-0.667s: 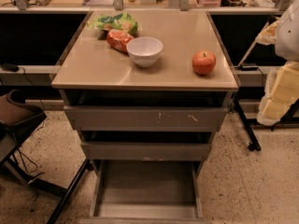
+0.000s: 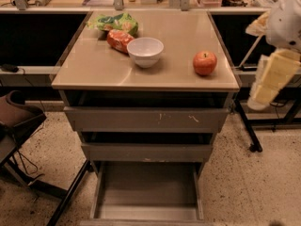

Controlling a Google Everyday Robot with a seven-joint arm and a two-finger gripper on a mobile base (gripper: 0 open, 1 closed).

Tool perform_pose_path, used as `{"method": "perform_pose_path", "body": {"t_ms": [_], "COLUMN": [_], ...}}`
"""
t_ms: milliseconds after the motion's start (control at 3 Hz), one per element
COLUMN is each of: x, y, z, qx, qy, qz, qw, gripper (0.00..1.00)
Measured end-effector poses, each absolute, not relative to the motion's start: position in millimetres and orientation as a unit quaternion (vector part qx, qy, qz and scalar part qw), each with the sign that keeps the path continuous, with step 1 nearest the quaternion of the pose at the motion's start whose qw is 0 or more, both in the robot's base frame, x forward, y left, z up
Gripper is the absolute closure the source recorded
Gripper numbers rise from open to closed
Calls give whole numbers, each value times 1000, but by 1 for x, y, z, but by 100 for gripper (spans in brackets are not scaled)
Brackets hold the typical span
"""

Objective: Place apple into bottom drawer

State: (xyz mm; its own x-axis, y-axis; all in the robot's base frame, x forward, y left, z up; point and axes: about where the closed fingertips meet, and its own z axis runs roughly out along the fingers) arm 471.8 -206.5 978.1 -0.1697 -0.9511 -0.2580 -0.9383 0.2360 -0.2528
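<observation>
- Red round apple (image 2: 204,62) with a short stem sits on the tan counter (image 2: 94,65), right of the round white bowl (image 2: 145,51).
- Grey metal bottom drawer (image 2: 146,192) stands pulled out, well below the bowl.
- Pale tool (image 2: 263,91) hangs far right of the bowl, off the counter; I cannot tell whether it is open or closed.

Warm dim light, soft glare on tabletop (image 2: 94,67), shadow beside bowl (image 2: 145,51), pincer (image 2: 265,86) pale at right edge

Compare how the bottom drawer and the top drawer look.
The bottom drawer is pulled out, floor showing; the top drawer is pushed in, front only. The top drawer's front bears pale scratches; the bottom drawer's floor looks plain. Both are grey. The gripper hangs right of the cabinet.
</observation>
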Motion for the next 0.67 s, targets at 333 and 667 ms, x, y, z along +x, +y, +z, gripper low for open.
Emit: {"method": "perform_pose_path", "body": {"t_ms": [333,667], "x": [535,588], "y": [-182,-172], "z": [968,963], "qx": [-634,-632], "qy": [740,729], "qz": [48,90], "qw": [218,247], "gripper": [0,0]}}
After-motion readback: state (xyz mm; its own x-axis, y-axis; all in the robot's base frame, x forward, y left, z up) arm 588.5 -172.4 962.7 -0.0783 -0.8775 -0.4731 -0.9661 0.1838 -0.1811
